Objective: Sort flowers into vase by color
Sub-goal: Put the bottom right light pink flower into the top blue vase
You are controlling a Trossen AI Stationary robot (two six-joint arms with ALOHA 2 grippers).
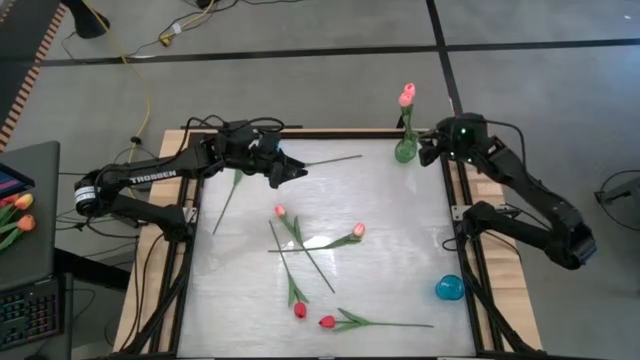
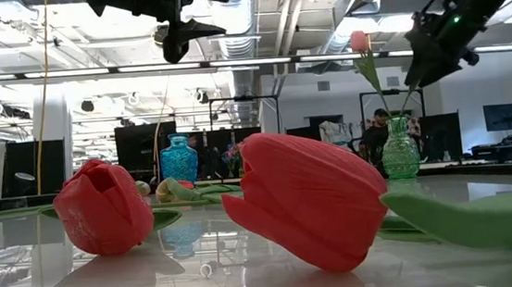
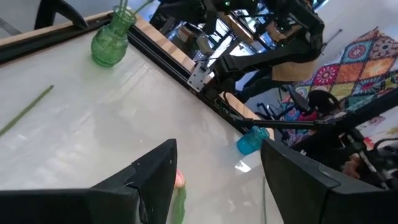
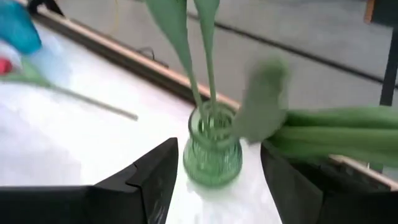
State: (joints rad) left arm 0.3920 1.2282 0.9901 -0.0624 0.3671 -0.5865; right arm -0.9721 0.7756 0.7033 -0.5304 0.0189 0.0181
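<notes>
A green glass vase (image 1: 404,150) stands near the table's far right corner with two pink tulips (image 1: 407,95) upright in it. My right gripper (image 1: 432,150) is open just right of the vase; in its wrist view the vase (image 4: 211,152) sits beyond the fingers, which touch nothing. My left gripper (image 1: 285,170) is open above the far middle of the table and holds nothing. Two pink tulips (image 1: 280,212) (image 1: 357,231) and two red ones (image 1: 299,310) (image 1: 327,322) lie flat on the table. Bare stems (image 1: 335,160) (image 1: 228,200) run out from under the left arm.
A blue vase (image 1: 449,288) stands by the right edge, nearer the front. In the low view the two red buds (image 2: 104,208) (image 2: 312,199) fill the foreground. Black rails frame the white tabletop (image 1: 390,270). Orange-and-yellow tulips (image 1: 15,215) lie off the table at left.
</notes>
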